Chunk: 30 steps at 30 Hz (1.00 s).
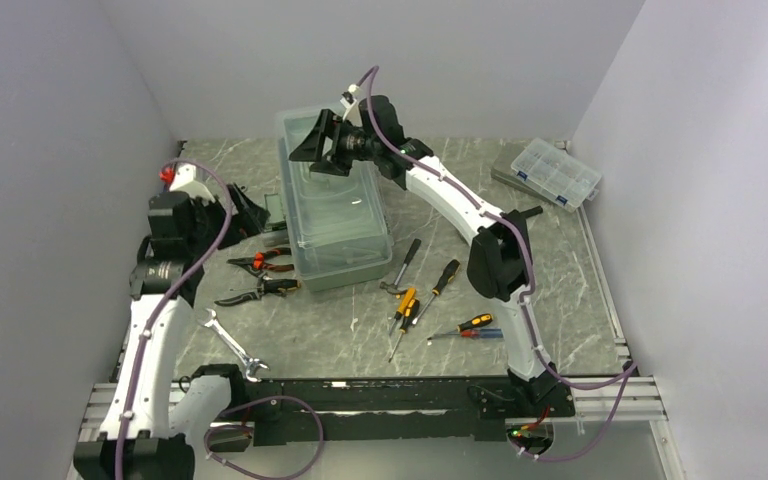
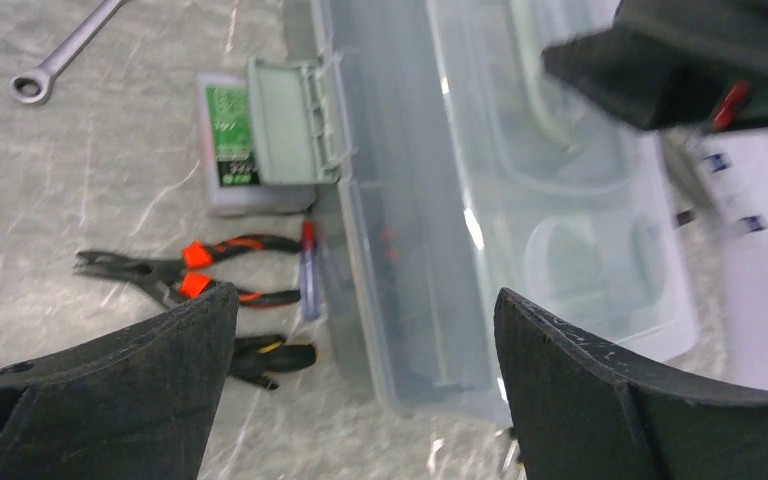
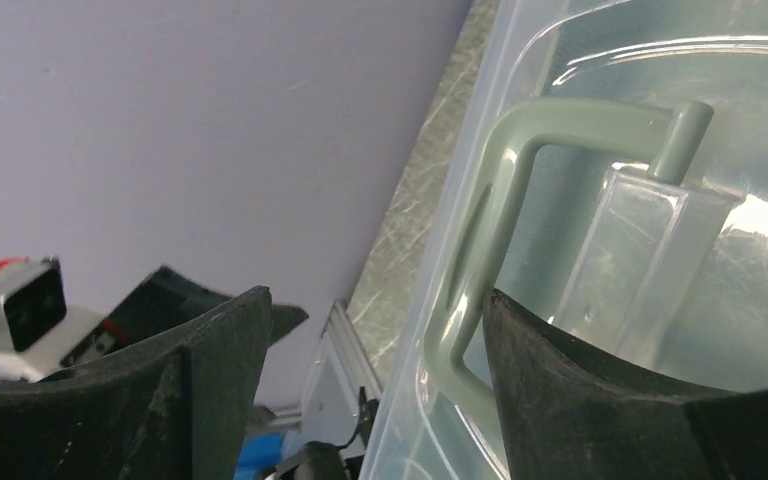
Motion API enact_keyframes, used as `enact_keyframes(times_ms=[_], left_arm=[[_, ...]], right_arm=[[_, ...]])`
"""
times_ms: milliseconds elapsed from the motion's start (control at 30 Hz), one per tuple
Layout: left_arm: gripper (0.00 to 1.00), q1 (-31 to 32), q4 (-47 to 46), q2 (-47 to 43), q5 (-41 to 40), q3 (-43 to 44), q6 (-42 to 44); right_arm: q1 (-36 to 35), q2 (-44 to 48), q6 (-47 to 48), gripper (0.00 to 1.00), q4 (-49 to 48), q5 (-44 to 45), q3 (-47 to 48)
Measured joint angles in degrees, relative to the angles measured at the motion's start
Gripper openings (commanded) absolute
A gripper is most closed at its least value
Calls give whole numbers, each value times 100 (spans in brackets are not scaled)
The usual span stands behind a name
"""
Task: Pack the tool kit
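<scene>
While the left tool (image 2: 365,300) hangs released left of the toolbox (image 1: 345,240), the right tool (image 3: 375,300) gapes released over its lid handle (image 3: 520,125).

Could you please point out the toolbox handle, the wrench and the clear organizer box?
toolbox handle (image 3: 590,114), right wrist view, its top bar.
wrench (image 1: 230,343), top external view, mid-shaft.
clear organizer box (image 1: 557,172), top external view, lid centre.

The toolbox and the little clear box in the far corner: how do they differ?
The toolbox is much larger than the clear box. The toolbox has a sage-green handle on its lid; the clear box has a flat lid showing small compartments. The right gripper hovers over the toolbox; no gripper is near the clear box. Both have see-through lids.
</scene>
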<state>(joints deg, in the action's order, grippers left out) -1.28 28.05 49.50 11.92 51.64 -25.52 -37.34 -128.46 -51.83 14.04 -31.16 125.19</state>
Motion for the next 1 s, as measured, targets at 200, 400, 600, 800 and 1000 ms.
enact_keyframes(times_ms=[200, 400, 600, 800, 1000], left_arm=[[99, -492, -518, 927, 866, 815, -540], [99, -568, -826, 1880, 1386, 1585, -1038], [99, -603, -1119, 2076, 1469, 1580, -1484], [100, -603, -1491, 2481, 1659, 1578, -1716], [99, -581, -1517, 3257, 1853, 1593, -1727]], right_arm=[[46, 219, -562, 77, -815, -671, -435], [-50, 289, -721, 83, -1086, -914, -337], [-22, 573, 46, 76, 175, 125, -201], [28, 979, 846, 79, 1141, 1545, -201], [164, 1134, 1572, 83, 1768, 2677, -160]])
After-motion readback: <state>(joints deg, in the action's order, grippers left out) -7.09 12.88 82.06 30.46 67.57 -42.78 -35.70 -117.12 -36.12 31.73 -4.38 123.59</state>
